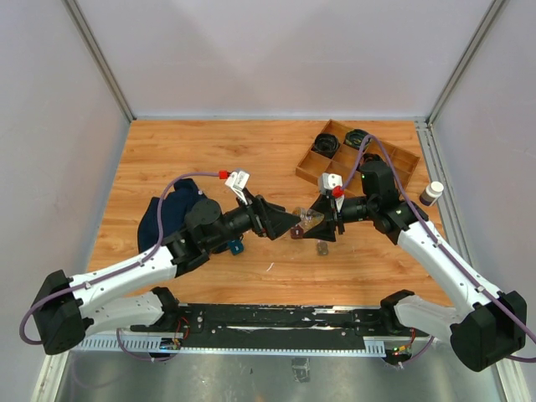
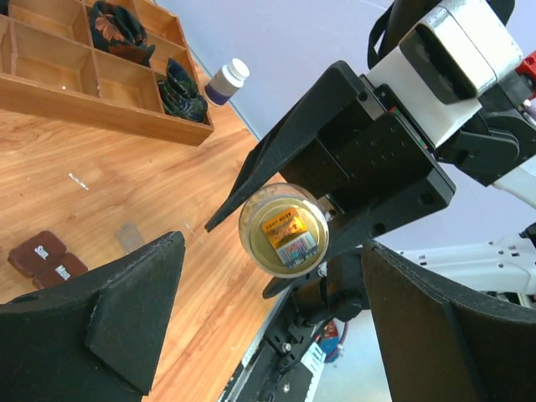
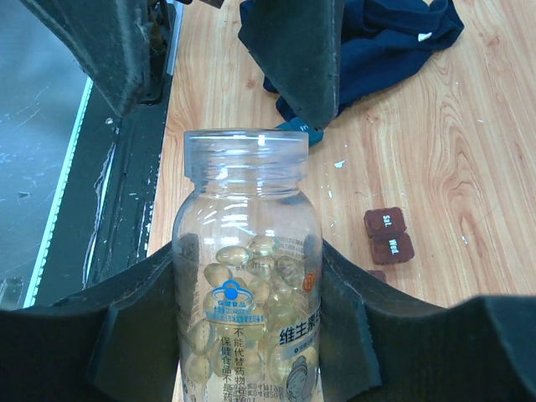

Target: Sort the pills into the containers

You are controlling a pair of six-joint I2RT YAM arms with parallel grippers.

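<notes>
— From above first: the pill bottle (image 1: 311, 221)?
— One, clear plastic, held off the table (image 1: 209, 159) and clamped in the right gripper (image 1: 325, 223). Left gripper (image 1: 290, 224) just left of the bottle, spread wide, gripping nothing.
— Containers?
— Dark-brown containers (image 1: 296, 235) on the wood, just below the bottle. Too small here to count.
— Anything more?
— One divided wooden tray (image 1: 311, 170) beyond the bottle. One white-capped bottle (image 1: 431, 193) well to the bottle's right. One dark-blue cloth (image 1: 172, 209) well to its left.
— Left wrist view?
— Round top of the pill bottle (image 2: 285, 230) end-on, amber-yellow, label showing through. Two black left fingers (image 2: 126, 293) flanking it, apart from it. Two containers (image 2: 38, 249) left of the bottle, square, touching each other, pale lettering on top.
— Right wrist view?
— Bottle (image 3: 247, 276) with a clear cap on. Pale yellow softgels (image 3: 251, 260) inside, too many to count, and a blue-and-white printed label. Pinched from both sides by the right fingers (image 3: 138, 335). Two containers (image 3: 385, 222) right of the bottle, touching, marked "Sat." and "Wed." Left fingers (image 3: 301, 59) beyond the bottle's mouth, parted, not touching it.
</notes>
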